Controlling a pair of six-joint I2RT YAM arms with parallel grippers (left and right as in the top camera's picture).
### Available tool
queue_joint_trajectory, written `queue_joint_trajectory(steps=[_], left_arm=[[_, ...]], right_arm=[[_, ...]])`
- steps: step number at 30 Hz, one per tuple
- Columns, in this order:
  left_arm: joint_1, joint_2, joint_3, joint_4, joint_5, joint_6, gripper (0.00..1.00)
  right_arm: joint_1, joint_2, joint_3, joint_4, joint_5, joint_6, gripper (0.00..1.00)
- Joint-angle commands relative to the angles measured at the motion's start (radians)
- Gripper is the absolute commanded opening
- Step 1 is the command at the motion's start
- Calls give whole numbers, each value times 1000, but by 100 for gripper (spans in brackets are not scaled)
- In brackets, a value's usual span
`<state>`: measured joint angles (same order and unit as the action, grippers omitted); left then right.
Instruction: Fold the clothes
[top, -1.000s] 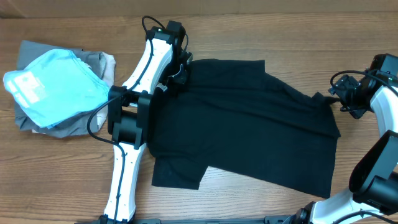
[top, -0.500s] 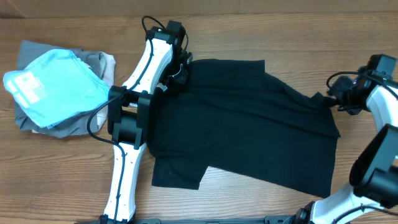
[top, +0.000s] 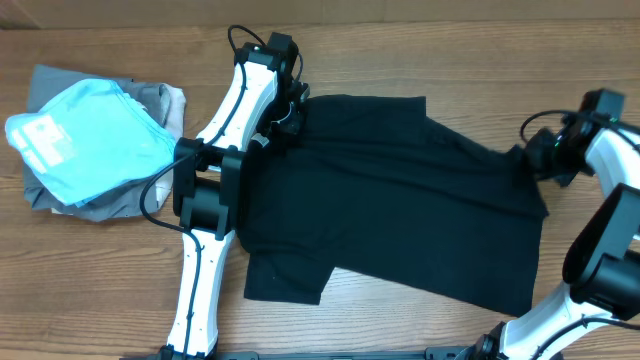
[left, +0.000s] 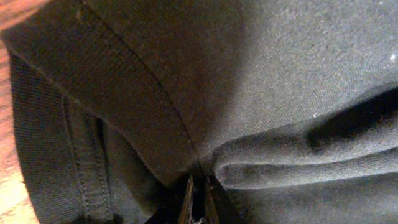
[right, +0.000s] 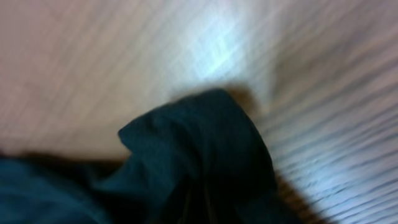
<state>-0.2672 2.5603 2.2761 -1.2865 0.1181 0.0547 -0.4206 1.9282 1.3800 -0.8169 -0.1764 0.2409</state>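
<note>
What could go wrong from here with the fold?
1. The right gripper seems to pinch only the edge corner of the black T-shirt; it may slip on lifting.
2. The left gripper bunches cloth at a stitched hem, and the shirt lies creased, so the fold may come out crooked.

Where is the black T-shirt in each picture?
Overhead: the black T-shirt lies spread across the middle and right.
Left wrist: it fills nearly the whole picture, very close up.
Right wrist: a blurry, bunched corner of it sits at the bottom, from the left to the middle.
Shared landmark: the wooden table, a sliver at the left edge and pale around the cloth.
</note>
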Motion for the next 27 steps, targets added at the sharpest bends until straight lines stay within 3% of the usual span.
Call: queue_joint_trajectory(steps=[1, 5, 6, 7, 10, 11, 12, 13, 18, 21, 27], left_arm=[[18, 8, -27, 20, -47, -10, 12], [18, 8, -27, 21, -47, -10, 13], [18, 8, -27, 23, -47, -10, 12], [18, 8, -27, 24, -47, -10, 12], [18, 8, -27, 23, -47, -10, 12], [18, 8, -27, 23, -47, -10, 12], [18, 8, -27, 24, -47, -10, 12], [18, 8, -27, 24, -47, -10, 12], [18, 8, -27, 29, -47, -11, 12], [18, 8, -27, 31, -47, -11, 12], [18, 8, -27, 31, -39, -31, 13]], right_arm=[[-10, -66, 118, -1, -18, -2, 8], [-10, -66, 177, 55, -129, -2, 8], [-10, -66, 178, 82, -151, -2, 13], [-10, -66, 178, 107, -160, 0, 25], [-10, -65, 177, 150, -119, 21, 30], [-10, -65, 177, 157, -92, 31, 36], [-10, -65, 177, 158, -67, 33, 53], [-11, -65, 177, 156, -48, 33, 55], [-32, -60, 171, 48, 16, 32, 56], [-35, -42, 141, 34, 10, 33, 50], [-23, 51, 110, 70, -149, 34, 46]])
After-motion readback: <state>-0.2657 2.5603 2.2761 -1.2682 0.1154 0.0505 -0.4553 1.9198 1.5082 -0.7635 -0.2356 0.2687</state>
